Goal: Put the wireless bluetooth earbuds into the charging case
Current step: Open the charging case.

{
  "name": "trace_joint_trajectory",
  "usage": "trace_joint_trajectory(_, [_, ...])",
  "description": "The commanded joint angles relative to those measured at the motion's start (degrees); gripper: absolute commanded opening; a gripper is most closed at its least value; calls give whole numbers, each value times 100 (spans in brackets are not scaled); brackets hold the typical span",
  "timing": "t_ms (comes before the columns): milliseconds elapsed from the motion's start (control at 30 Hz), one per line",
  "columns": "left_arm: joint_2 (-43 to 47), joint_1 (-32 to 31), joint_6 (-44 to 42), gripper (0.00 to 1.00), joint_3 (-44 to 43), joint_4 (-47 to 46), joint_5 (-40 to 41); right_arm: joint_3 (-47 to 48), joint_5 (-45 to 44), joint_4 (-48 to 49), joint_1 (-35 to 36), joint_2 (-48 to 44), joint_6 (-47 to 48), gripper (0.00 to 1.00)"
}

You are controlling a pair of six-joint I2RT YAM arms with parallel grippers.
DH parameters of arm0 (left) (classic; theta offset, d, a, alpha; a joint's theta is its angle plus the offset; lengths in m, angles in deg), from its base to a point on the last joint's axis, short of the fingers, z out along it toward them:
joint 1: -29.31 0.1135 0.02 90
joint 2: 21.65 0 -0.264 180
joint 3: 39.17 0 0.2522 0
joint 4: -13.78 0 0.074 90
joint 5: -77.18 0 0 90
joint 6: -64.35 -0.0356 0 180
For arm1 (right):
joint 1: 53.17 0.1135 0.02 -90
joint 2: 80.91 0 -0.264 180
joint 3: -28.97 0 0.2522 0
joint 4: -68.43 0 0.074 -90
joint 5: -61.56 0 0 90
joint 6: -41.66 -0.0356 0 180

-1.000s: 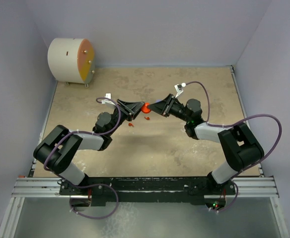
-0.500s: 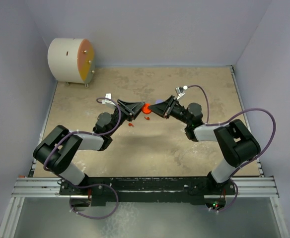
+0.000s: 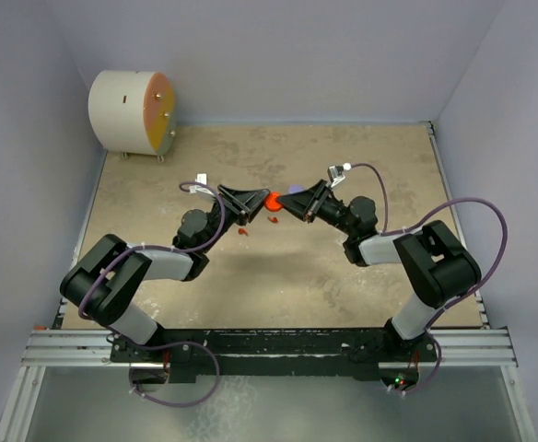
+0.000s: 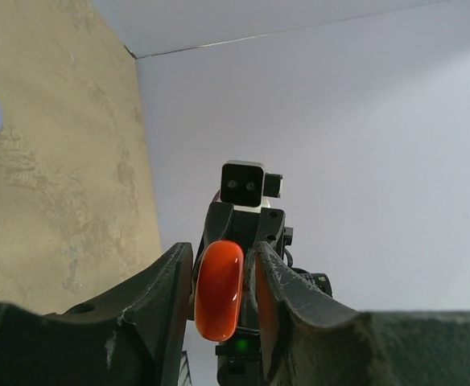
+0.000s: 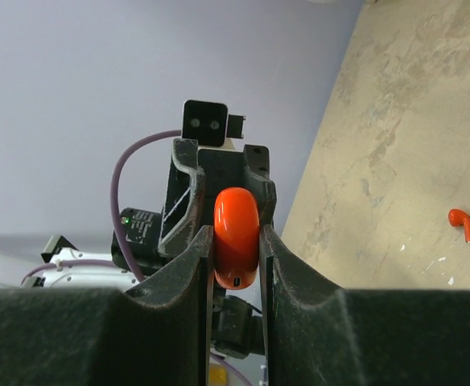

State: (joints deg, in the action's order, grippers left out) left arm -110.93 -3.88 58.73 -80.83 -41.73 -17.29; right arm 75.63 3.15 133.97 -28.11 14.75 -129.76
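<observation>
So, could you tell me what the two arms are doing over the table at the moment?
Both arms meet above the middle of the table, at the same red case: the left pincer is part open at it from one side, the right pincer grips it from the other, apparently off the surface. A red earbud lies loose on the table, and a lavender case rests nearby.

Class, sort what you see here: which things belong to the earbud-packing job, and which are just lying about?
Job: red case, gripped by right claw, left claw still open at it; red earbud; lavender case.
Lying about: white drum in the far left corner.
</observation>
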Motion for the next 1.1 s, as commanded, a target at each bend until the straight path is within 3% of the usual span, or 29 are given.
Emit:
trace_joint_trajectory(0, [182,-53,-165,35,-189,-203,61,-65,-255,495,-19,-73,-188,3])
trace_joint_trajectory(1067, [227,-108,-229,36,-311,6,148,-158,-701,893,-1,76,-424,1])
